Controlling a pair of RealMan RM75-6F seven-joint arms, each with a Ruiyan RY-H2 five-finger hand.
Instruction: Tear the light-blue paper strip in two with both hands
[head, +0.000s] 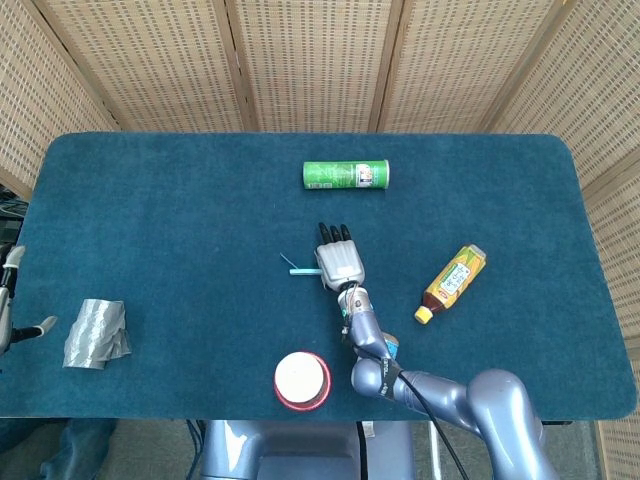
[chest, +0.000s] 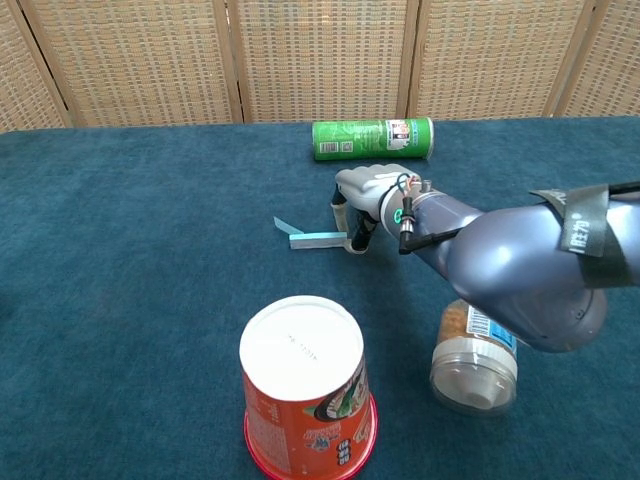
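The light-blue paper strip (chest: 312, 237) lies near the middle of the blue table, its left end curled up; in the head view the strip (head: 295, 268) pokes out left of my right hand. My right hand (chest: 368, 195) arches over the strip's right end and pinches it between thumb and a finger, and the head view shows that hand (head: 340, 260) from above, fingers pointing to the far side. My left hand (head: 12, 305) shows only as a sliver at the table's far left edge, well away from the strip, its pose unclear.
A green can (head: 346, 175) lies on its side behind the hand. A yellow tea bottle (head: 452, 283) lies to the right. A red cup with a white lid (chest: 306, 388) stands and a clear jar (chest: 477, 355) lies on its side near the front edge. Crumpled grey foil (head: 95, 334) sits front left.
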